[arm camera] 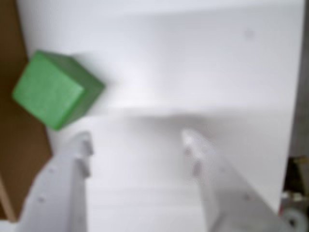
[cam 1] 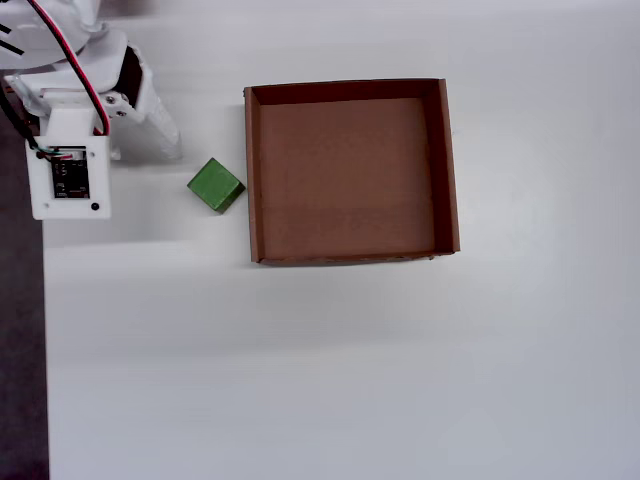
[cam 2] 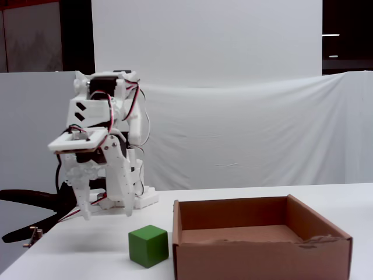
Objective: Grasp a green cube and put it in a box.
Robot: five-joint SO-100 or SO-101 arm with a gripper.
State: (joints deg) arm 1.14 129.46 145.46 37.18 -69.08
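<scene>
While your wrist view blurs, the gripper [arm camera: 137, 152] hangs wide open and empty, green cube [arm camera: 55, 89] half masking the cut-off box [arm camera: 14, 140].

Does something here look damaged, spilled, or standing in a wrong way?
Only the box looks slightly damaged: in the fixed view the top edge of its near wall is torn and ragged toward the right. The green cube sits intact on the table beside it.

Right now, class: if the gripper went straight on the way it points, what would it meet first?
Most likely bare table. In the wrist view the open gripper aims at empty white surface; the green cube sits off to the left of that line, beside the box.
</scene>
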